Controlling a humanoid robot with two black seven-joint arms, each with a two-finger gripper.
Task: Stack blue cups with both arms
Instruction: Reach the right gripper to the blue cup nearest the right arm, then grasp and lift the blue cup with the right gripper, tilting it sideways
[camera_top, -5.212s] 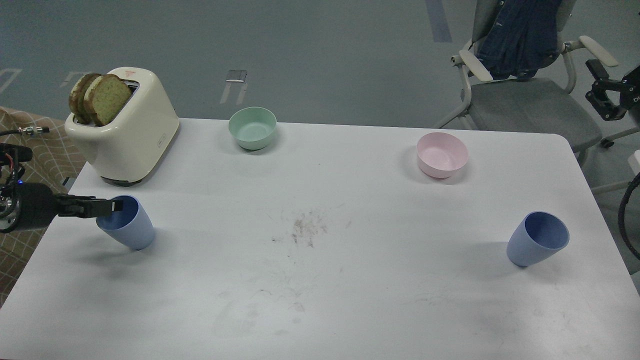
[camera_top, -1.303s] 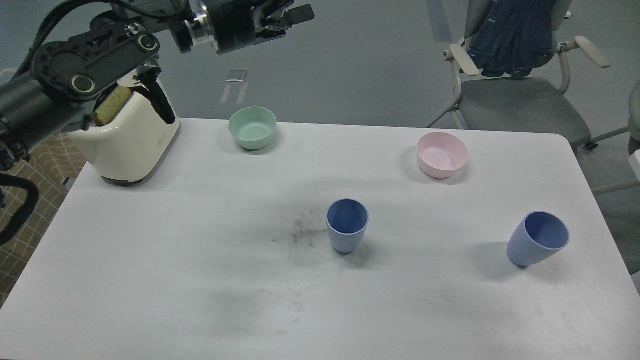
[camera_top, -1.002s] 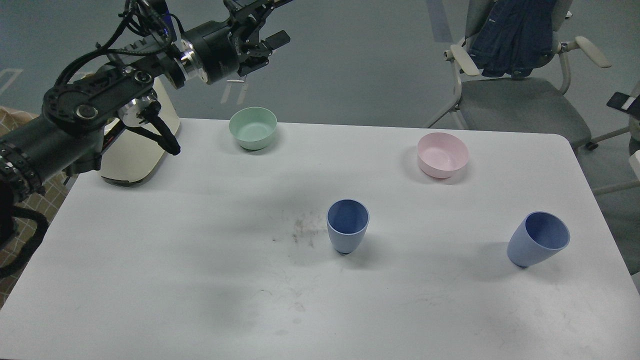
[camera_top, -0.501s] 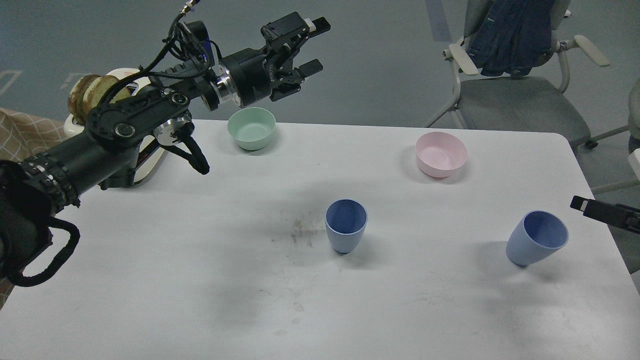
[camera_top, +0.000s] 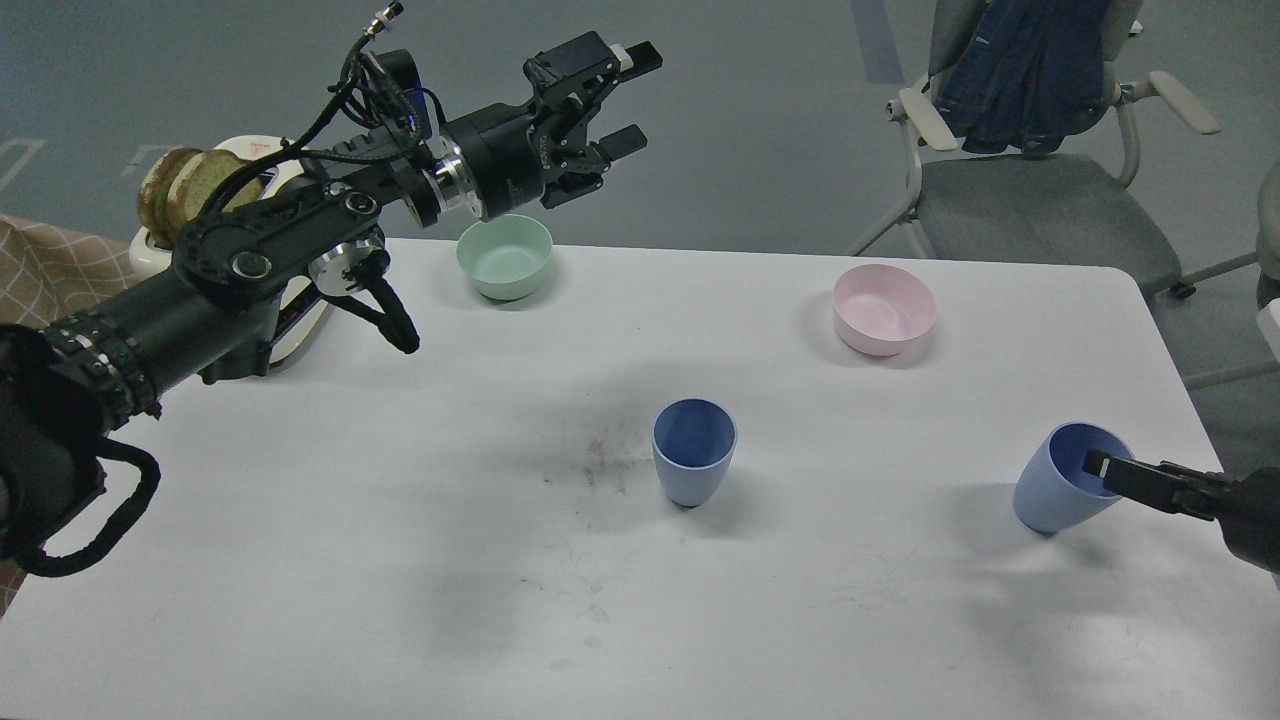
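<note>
One blue cup (camera_top: 694, 452) stands upright at the table's middle, free of both grippers. The second blue cup (camera_top: 1052, 497) stands upright at the right side of the table. My right gripper (camera_top: 1102, 466) comes in from the right edge, and one dark finger (camera_top: 1120, 472) reaches over the rim into this cup's mouth. Its other finger is hidden, so I cannot tell whether it grips. My left gripper (camera_top: 628, 98) is open and empty, raised high above the far table edge, up and to the right of the mint-green bowl.
A mint-green bowl (camera_top: 504, 256) sits at the back centre-left and a pink bowl (camera_top: 885, 309) at the back right. A cream toaster (camera_top: 148, 256) with bread slices (camera_top: 172, 190) stands at the back left, partly behind my left arm. A chair (camera_top: 1040, 205) stands beyond the table.
My right gripper has come in from the right edge and down to the right cup's rim. My left arm has barely moved in the last half second. Earlier, the other cup was moved from the table's left side to its middle; the right cup stayed put.
</note>
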